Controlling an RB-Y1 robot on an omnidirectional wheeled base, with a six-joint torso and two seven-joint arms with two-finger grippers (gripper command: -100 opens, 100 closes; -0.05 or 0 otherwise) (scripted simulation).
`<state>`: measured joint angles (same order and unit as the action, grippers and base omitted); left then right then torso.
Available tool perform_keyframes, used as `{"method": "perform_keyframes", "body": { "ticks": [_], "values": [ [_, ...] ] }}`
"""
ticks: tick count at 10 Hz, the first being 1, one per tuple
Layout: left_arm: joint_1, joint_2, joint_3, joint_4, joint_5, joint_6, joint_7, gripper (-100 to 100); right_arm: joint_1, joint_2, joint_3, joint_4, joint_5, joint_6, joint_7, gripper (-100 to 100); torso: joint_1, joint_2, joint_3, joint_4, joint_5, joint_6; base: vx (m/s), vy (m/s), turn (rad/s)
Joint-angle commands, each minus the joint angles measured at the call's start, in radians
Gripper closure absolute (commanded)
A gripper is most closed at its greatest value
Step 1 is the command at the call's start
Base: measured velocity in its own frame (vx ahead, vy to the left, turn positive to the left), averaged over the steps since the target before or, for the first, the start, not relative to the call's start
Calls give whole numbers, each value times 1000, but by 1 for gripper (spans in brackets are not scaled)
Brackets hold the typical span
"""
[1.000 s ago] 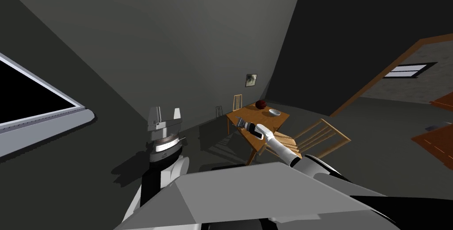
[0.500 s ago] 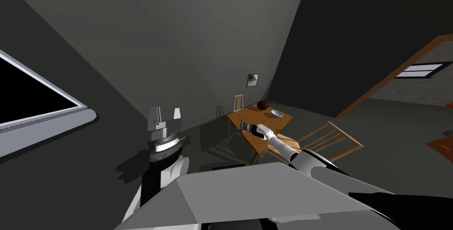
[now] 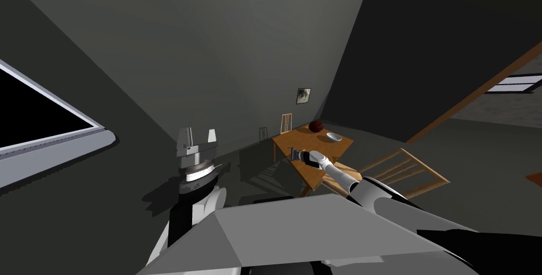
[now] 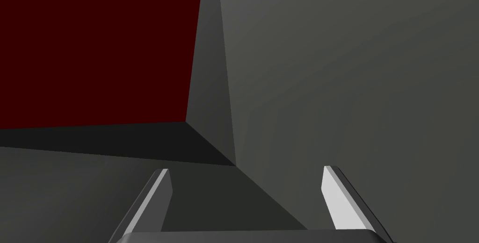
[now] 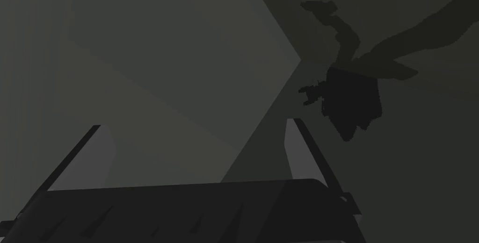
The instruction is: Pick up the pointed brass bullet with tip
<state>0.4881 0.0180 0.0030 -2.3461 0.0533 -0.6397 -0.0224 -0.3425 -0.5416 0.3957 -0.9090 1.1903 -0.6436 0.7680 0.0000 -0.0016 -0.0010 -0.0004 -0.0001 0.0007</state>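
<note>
Right gripper (image 3: 291, 153) above edge of wooden worktop (image 3: 304, 140), fingers spread wide, holding nothing. Bullet too small to make out; probably on worktop near this gripper, long axis unclear. Left gripper (image 3: 197, 132) raised well apart, also wide. Right arm nearer.

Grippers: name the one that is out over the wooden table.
The right gripper, at the end of the arm stretched over the wooden table; the left gripper stands upright, short of it.
</note>
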Motion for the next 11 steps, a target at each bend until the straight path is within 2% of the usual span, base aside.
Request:
{"method": "perform_keyframes", "body": {
  "ticks": [1,2,3,4,5,6,7,8,9,11],
  "values": [
    [0,0,0,0,0,0,0,0,-10,4,-4,31,-2,-8,12,-100,0,0,0,0,0,0,0,0,0],
    [0,0,0,0,0,0,0,0,-23,-9,12,66,40,-16,39,-100,0,1,1,0,0,0,32,-5,43],
    [0,0,0,0,0,0,0,0,-23,-9,12,93,40,-16,39,-100,0,0,0,0,0,0,42,-4,33],
    [0,0,0,0,0,0,0,0,-23,-9,12,93,40,-16,39,-100,0,-1,0,0,0,0,19,1,-5],
    [0,0,0,0,0,0,0,0,-35,-23,28,118,79,-23,64,-100,0,0,0,0,0,0,41,15,51],
    [0,0,0,0,0,0,0,0,-35,-23,28,151,79,-23,64,-100,1,-1,0,0,0,0,51,6,30],
    [0,0,0,0,0,0,0,0,-47,-38,42,187,116,-30,88,-100,1,-1,-1,0,0,0,70,-3,51],
    [0,0,0,0,0,0,0,0,-47,-38,42,172,116,-30,88,-100,0,-2,-1,0,0,0,59,-4,21],
    [0,0,0,0,0,0,0,0,-47,-38,42,195,116,-30,88,-100,0,-2,-1,0,0,0,27,-2,0],
    [0,0,0,0,0,0,0,0,-67,-67,68,285,181,-41,131,-100,0,-2,-1,0,0,0,82,9,71]
  ]
}}
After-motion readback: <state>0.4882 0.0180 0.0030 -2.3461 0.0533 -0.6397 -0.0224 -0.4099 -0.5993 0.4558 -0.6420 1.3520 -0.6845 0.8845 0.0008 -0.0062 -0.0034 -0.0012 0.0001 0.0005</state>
